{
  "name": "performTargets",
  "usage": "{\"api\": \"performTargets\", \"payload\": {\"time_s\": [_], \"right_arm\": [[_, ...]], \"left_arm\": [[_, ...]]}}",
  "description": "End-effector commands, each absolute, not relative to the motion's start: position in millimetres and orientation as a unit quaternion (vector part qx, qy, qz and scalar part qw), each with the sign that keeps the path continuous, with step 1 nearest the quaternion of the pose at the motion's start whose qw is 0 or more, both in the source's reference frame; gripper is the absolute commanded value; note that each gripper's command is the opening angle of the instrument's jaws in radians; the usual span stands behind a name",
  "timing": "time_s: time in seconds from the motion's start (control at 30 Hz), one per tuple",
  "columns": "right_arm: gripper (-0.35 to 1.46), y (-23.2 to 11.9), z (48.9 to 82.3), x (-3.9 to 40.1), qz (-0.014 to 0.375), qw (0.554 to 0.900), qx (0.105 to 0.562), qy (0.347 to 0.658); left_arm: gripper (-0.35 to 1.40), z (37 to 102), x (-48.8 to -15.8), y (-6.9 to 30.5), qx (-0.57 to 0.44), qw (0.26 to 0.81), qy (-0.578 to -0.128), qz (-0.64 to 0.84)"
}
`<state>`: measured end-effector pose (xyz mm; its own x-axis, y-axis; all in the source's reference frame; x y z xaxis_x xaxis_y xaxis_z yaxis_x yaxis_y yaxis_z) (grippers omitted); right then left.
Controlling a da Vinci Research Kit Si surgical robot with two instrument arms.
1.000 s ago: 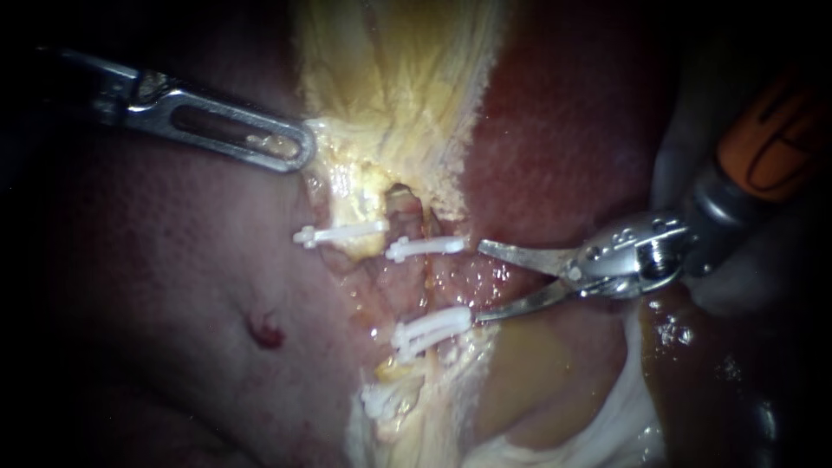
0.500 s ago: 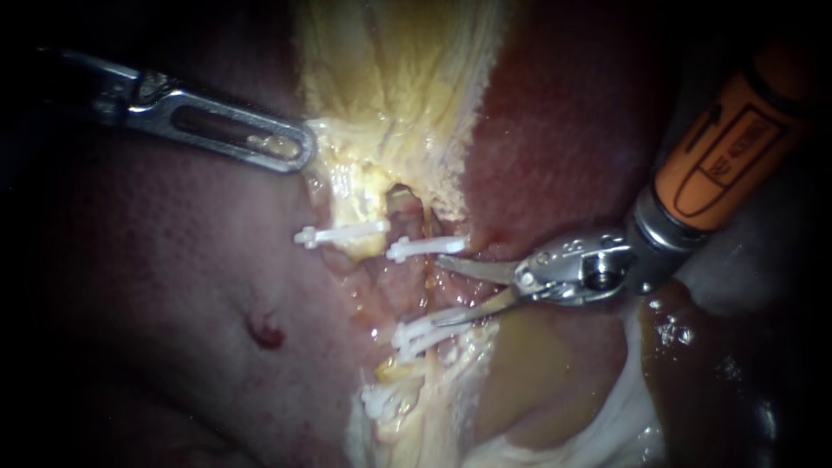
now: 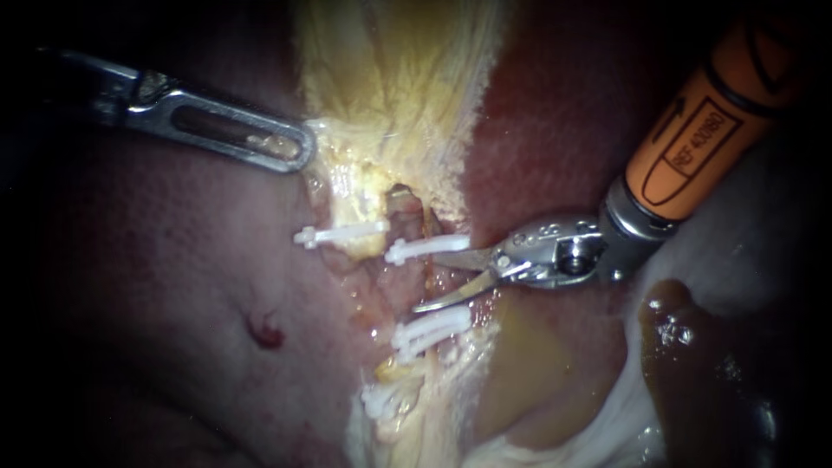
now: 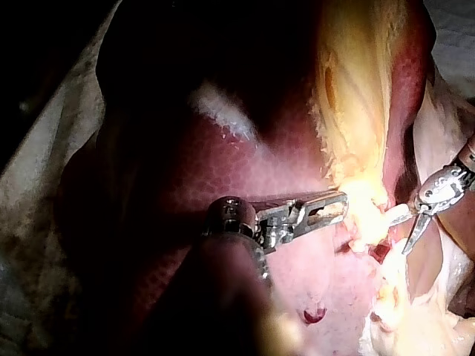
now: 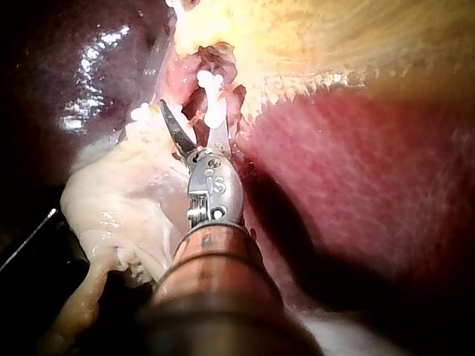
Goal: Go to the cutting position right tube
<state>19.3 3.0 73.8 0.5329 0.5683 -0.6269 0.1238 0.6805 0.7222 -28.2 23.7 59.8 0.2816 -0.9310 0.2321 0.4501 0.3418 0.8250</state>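
Right instrument (image 3: pixel 426 282): its orange-collared shaft comes in from the upper right. It ends in two slim blades, parted in a narrow V with nothing pinched between them.

Right tube (image 3: pixel 425 270): it crosses the mouth of that V, on the stretch between two white clips. The upper clip (image 3: pixel 425 248) lies just outside the upper blade, almost touching it. The lower clip (image 3: pixel 431 328) lies just beyond the lower blade, apart from it. The tube may sit inside the blades or only at their tips; this is hard to judge (in the right wrist view, tissue crowds the tips).

Left instrument (image 3: pixel 295 147): its windowed jaws are closed on the edge of the yellow tissue (image 3: pixel 390 104), well away from the blades. A scrap of tissue shows through the window.

A third clip (image 3: pixel 340 234) sits between the two instruments' tips. The liver (image 3: pixel 563 130) lies beside the blades' hinge.
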Motion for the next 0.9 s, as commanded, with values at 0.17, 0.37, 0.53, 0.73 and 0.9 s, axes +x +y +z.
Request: {"api": "performTargets", "payload": {"time_s": [0.17, 0.37, 0.53, 0.73, 0.9], "right_arm": [[1.31, 2.7, 74.4, 19.9, 0.129, 0.787, 0.389, 0.461], [1.31, 2.2, 75.2, 20.8, 0.119, 0.781, 0.398, 0.466], [1.29, 2.4, 75.4, 21.3, 0.115, 0.770, 0.408, 0.477], [1.27, 2.5, 75.4, 21.6, 0.101, 0.758, 0.422, 0.488], [1.24, 2.5, 75.3, 21.6, 0.094, 0.740, 0.439, 0.501]], "left_arm": [[-0.35, 59.9, -28.2, 23.8, 0.326, 0.731, -0.369, -0.472], [-0.35, 59.9, -28.2, 23.8, 0.326, 0.731, -0.369, -0.472], [-0.35, 59.9, -28.2, 23.8, 0.326, 0.731, -0.369, -0.472], [-0.35, 60.0, -28.2, 23.8, 0.326, 0.731, -0.369, -0.472], [-0.35, 60.0, -28.2, 23.8, 0.326, 0.731, -0.369, -0.472]]}}
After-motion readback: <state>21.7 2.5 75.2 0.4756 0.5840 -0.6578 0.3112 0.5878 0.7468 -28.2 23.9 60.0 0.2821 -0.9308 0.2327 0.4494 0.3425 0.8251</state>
